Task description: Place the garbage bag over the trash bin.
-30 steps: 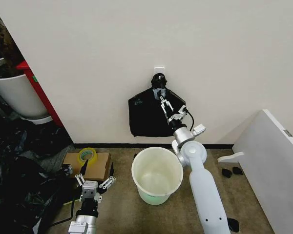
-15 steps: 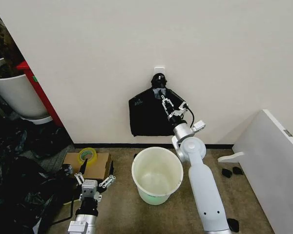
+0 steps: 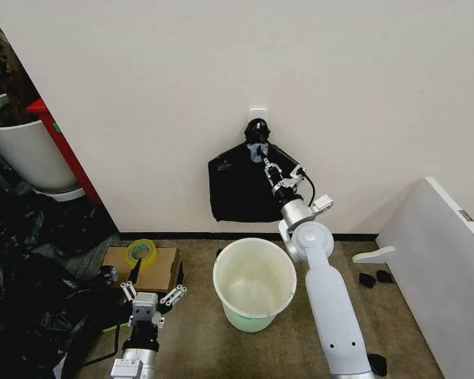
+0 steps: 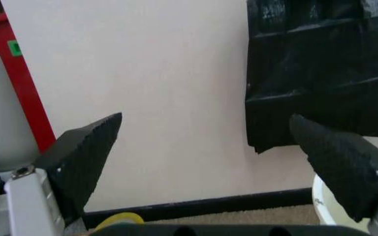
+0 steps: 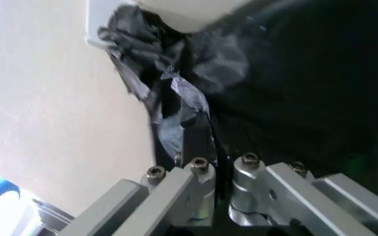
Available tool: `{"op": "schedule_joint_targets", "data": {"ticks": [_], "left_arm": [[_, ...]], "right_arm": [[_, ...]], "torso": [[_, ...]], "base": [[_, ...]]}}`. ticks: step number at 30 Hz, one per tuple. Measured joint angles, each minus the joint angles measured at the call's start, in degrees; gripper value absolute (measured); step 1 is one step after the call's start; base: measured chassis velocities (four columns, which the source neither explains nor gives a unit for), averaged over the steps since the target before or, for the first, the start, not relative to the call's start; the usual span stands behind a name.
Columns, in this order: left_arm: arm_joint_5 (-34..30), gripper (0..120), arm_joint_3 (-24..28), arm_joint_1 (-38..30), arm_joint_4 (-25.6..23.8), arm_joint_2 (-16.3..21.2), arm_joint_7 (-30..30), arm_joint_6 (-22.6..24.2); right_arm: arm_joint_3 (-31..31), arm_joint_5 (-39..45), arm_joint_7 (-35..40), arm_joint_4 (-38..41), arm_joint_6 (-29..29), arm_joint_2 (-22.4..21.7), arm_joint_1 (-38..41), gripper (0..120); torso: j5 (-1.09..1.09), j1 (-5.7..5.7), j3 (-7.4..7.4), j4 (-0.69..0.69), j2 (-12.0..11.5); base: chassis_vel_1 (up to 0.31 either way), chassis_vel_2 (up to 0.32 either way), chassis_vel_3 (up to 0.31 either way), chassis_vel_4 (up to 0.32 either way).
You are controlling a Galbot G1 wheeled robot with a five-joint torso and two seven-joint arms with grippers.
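The right gripper (image 3: 270, 169) pinches the flat black plastic bundle (image 3: 241, 189) hanging at twelve o'clock; the round white plastic bucket (image 3: 254, 283) stands unlined; the left gripper (image 3: 149, 293) idles, spread

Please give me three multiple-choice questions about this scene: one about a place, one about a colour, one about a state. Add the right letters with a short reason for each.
1. Where is the right claw?
A. Inside the white bucket
B. Raised at the black bundle hanging on the wall
C. On the cardboard box

2. What colour is the tape roll on the cardboard box?
A. Yellow
B. Blue
C. Red

3. What is the state of the left claw?
A. Shut on the tape roll
B. Shut on nothing
C. Open and holding nothing

Answers:
1 B, the right arm reaches up to the bundle under the wall hook.
2 A, the ring on the box is yellow.
3 C, the left wrist view shows its two fingers wide apart with bare wall between them.
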Motion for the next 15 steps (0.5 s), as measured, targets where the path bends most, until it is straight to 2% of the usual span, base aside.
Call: {"op": "schedule_joint_targets", "data": {"ticks": [5,8,11,13,15], "left_arm": [[0.00,100,0.44,-0.43,0.61,-0.02,-0.04,-0.03],[-0.03,100,0.81,-0.87,1.11,0.00,-0.07,-0.04],[-0.10,100,0.89,-1.01,1.25,0.04,-0.08,-0.05],[-0.23,100,1.08,-1.30,1.47,0.30,-0.08,-0.06],[-0.24,100,1.12,-1.36,1.51,0.34,-0.08,-0.06]], "right_arm": [[-1.59,-3.70,-0.52,3.21,0.36,-1.13,-3.43,0],[-3.55,-7.07,-1.35,8.91,0.77,-3.51,-8.66,0],[-3.99,-8.00,-1.61,10.85,0.94,-4.18,-10.48,0],[-4.61,-10.85,-2.18,15.97,1.44,-5.50,-15.35,0],[-4.70,-11.57,-2.30,16.87,1.62,-5.76,-16.50,0]], "torso": [[0.00,0.00,0.00,0.00,0.00],[0.00,0.00,0.00,-0.01,0.00],[0.00,0.00,0.00,0.00,0.00],[0.00,-0.01,-0.01,0.00,0.01],[0.00,0.00,-0.01,0.00,0.01]], "base": [[0.000,0.000,0.000,0.000],[0.000,0.000,0.000,0.000],[0.000,0.000,0.000,0.000],[0.000,0.000,0.000,0.000],[0.000,0.000,0.000,0.000]]}}
